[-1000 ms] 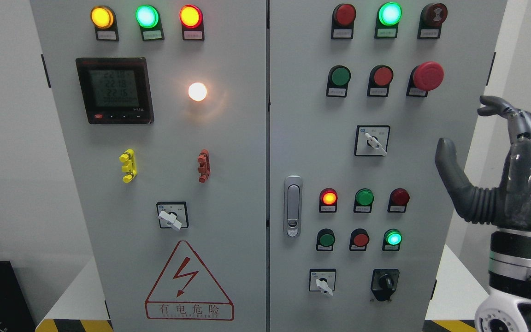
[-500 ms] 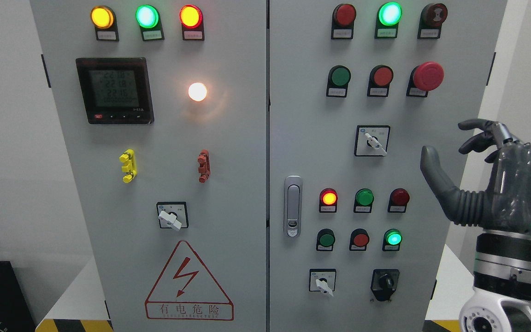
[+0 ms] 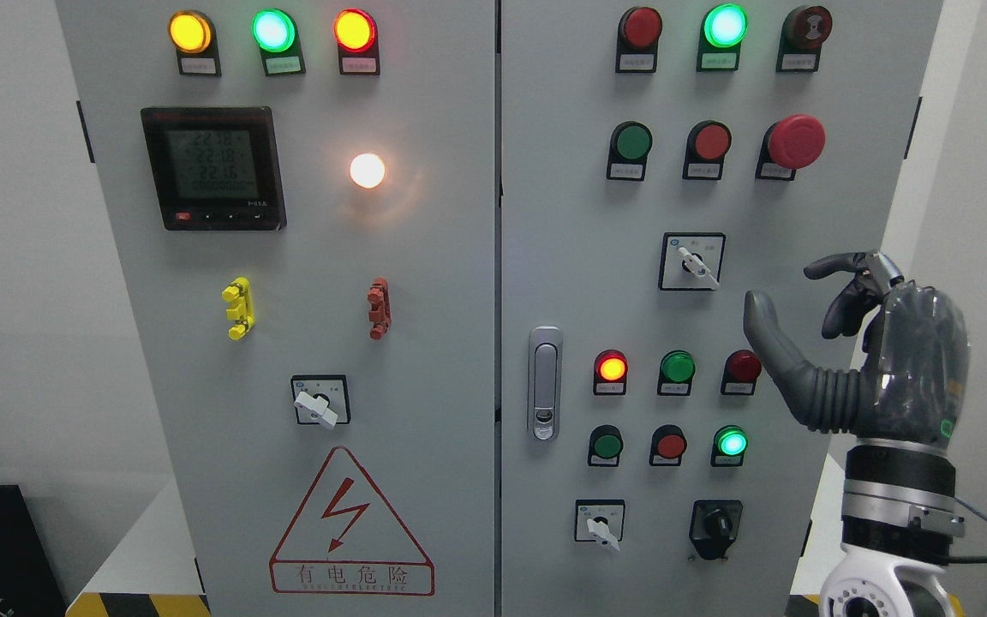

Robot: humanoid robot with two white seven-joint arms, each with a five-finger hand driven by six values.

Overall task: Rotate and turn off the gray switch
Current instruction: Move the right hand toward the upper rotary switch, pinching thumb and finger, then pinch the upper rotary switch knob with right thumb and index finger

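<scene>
Hand Near the Switches

Head view: hand on the right arm [image 3: 875, 356] hung upright before the right edge of the cabinet [image 3: 545, 214], thumb out to the left, fingers [image 3: 840, 296] loosely curled and released, holding nothing. The gray switch [image 3: 692, 261] sat mid-door, its handle tilted down to the right, apart from the hand, up and left of it. Just beside the thumb sat a dark red lamp [image 3: 743, 367].
</scene>
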